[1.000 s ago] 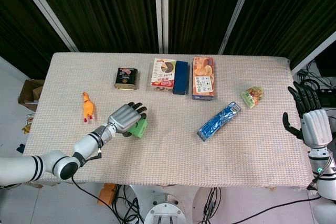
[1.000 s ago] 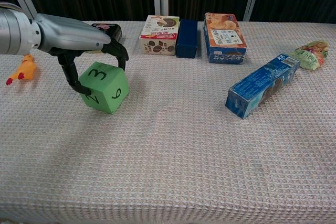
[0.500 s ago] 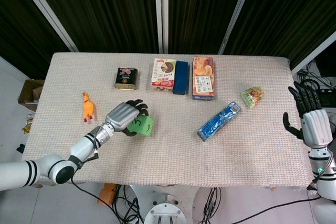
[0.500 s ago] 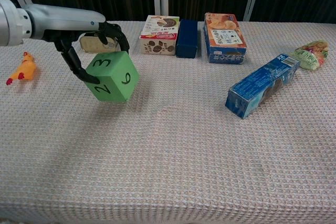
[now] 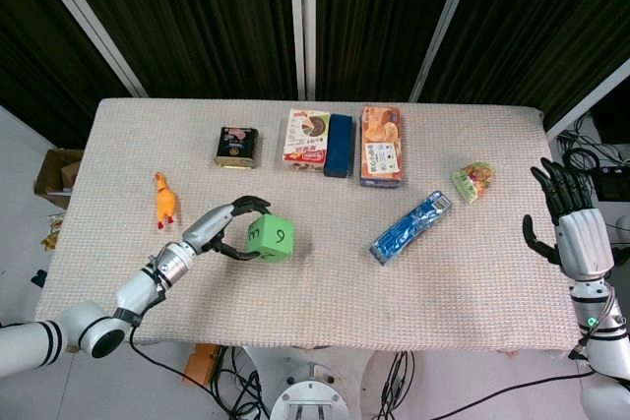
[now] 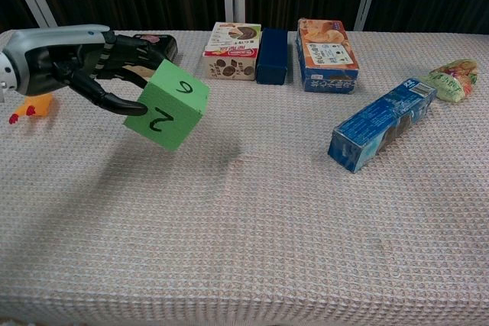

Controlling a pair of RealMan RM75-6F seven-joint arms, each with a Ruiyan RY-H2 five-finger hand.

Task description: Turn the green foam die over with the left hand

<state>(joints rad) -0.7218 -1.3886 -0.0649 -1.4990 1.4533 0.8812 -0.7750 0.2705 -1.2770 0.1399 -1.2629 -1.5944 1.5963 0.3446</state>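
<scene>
My left robot hand [image 6: 72, 66] grips the green foam die [image 6: 166, 105] tilted on an edge above the surface [image 6: 252, 219], 6 upward, 2 facing me.

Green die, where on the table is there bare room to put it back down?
The green die is held by the left hand. Bare cloth lies beneath it and across the near half, from the rubber chicken over to the blue packet. The far edge is crowded with boxes.
</scene>
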